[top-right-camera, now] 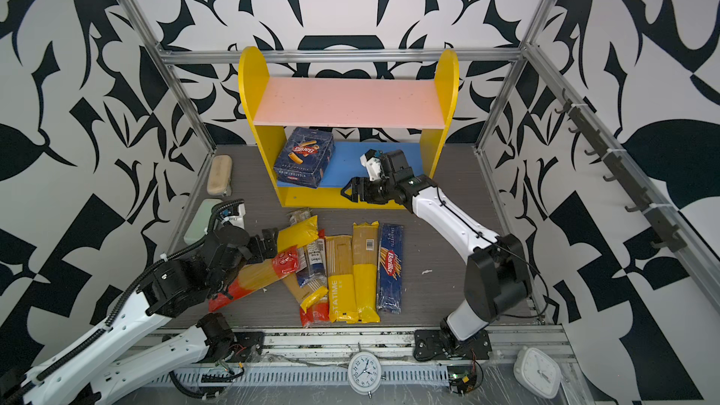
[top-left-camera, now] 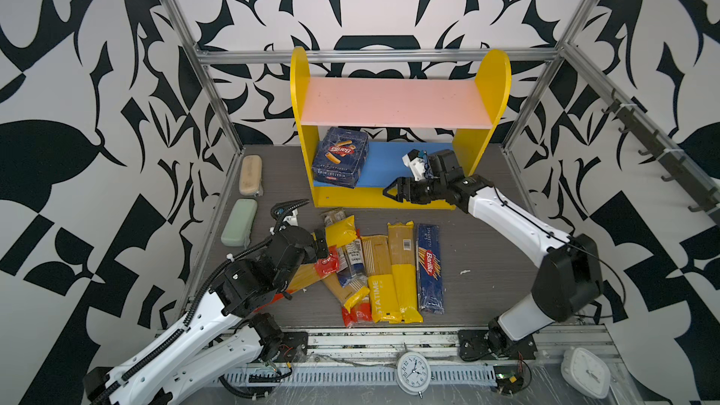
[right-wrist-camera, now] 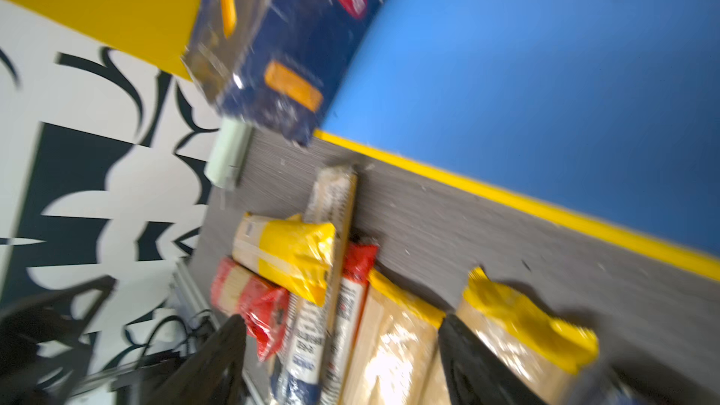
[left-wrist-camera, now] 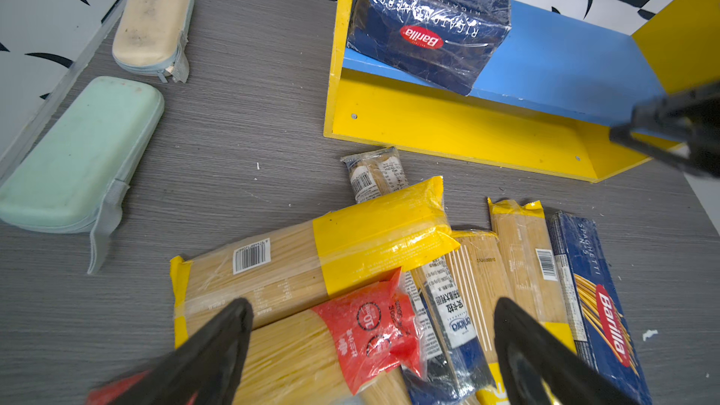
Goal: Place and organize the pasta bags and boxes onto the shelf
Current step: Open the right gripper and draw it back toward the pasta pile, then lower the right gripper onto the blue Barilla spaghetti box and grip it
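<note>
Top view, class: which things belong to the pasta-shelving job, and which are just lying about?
Job: shelf; rigatoni box; spaghetti box; bags.

Lying about: beige case; green case; round clock; square clock.

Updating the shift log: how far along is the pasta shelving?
Done: the wide rigatoni box sits askew on the shelf's blue lower board, one corner over the front edge. In hand: nothing; the right gripper is open and empty beside that board, the left gripper open above the bags. Left: the bags and the narrow spaghetti carton all lie on the table; the pink upper board is bare.
</note>
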Robot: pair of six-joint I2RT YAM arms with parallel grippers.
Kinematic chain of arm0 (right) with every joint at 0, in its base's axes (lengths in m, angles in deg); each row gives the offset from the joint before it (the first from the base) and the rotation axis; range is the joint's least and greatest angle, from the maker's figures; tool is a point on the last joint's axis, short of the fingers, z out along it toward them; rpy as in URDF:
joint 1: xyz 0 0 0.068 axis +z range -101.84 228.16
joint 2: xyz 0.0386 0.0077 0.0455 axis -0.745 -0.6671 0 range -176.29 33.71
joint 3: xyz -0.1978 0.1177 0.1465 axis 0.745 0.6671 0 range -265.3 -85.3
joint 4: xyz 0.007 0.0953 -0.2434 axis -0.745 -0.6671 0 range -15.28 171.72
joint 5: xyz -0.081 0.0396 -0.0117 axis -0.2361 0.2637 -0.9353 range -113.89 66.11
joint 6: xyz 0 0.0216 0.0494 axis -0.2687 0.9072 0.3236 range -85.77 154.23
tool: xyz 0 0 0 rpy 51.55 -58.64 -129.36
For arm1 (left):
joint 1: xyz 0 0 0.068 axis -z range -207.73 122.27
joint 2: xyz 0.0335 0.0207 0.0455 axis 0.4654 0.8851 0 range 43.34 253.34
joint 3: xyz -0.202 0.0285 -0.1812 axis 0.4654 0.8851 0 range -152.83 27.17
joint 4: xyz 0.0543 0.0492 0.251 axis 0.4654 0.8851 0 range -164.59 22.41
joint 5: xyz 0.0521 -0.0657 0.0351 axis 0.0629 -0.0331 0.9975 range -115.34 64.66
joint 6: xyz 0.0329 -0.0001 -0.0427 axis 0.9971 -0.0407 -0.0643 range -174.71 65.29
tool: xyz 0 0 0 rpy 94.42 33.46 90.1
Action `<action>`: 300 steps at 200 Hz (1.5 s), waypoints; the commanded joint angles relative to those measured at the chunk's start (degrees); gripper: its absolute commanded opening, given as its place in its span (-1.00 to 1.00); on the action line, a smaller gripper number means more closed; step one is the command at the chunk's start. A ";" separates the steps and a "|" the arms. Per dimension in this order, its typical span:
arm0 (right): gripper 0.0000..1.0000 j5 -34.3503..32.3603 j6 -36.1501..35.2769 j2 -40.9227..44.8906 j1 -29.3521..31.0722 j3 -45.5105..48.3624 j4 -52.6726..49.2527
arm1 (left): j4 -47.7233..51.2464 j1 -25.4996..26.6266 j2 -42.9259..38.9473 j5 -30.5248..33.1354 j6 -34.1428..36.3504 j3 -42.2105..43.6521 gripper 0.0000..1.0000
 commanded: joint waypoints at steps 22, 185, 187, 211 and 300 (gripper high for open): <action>0.61 -13.16 -0.26 13.15 6.01 12.58 -6.29 | -1.56 -0.22 -1.18 0.80 -2.48 2.90 0.99; 0.67 -31.14 16.43 30.91 18.28 36.93 -18.16 | -8.47 -0.26 3.44 -2.36 -4.51 7.76 0.99; 0.67 -31.27 16.54 30.91 18.44 37.02 -18.22 | -8.51 -0.27 3.47 -2.36 -4.50 7.71 0.98; 0.67 -31.81 17.90 30.40 19.89 37.69 -18.15 | -9.17 -0.21 3.98 -2.37 -3.86 7.70 0.98; 0.68 -32.06 19.40 21.40 22.24 37.39 -13.75 | -9.35 -0.26 4.41 -2.47 -2.62 7.98 0.98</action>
